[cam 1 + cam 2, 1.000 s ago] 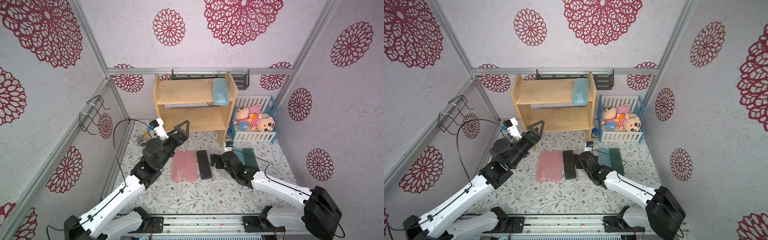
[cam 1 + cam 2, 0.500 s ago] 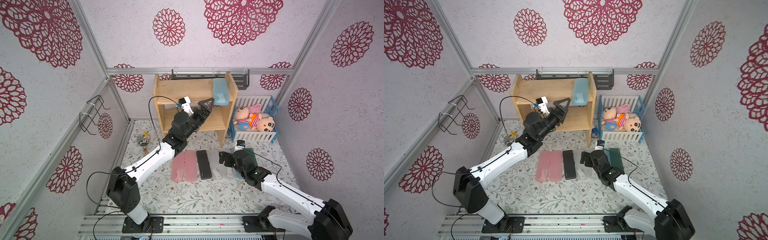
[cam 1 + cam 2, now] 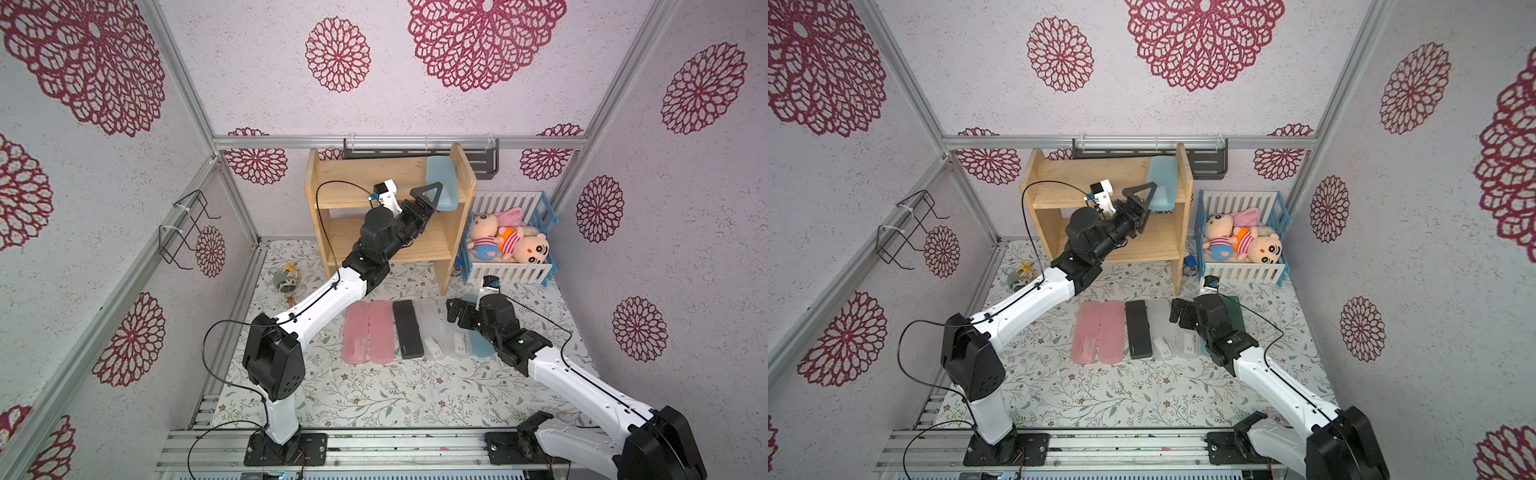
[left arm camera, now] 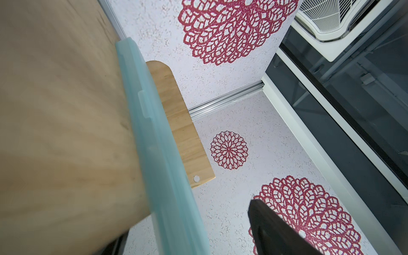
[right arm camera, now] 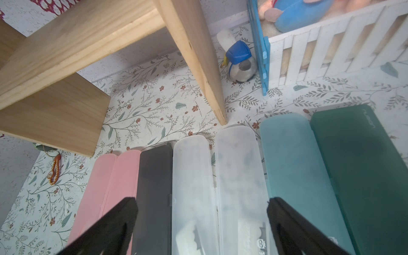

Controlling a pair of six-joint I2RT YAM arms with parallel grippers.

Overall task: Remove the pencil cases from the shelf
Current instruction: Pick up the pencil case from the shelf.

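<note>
White left arm [image 3: 320, 301] outstretched (toward shelf [image 3: 365, 174])

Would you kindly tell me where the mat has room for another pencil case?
Bare: the mat's front strip between the case row and the rail, and right of the dark green case. Crowded: between shelf and crate.

Left arm [image 3: 316, 307] and right arm [image 3: 582, 386] had white link shells, black joint housings [image 3: 274, 361], thin black cables [image 3: 204, 347] looped alongside, black base plates [image 3: 286, 451], white wrist camera modules [image 3: 386, 193], black wedge-shaped fingers [image 5: 106, 229].
</note>
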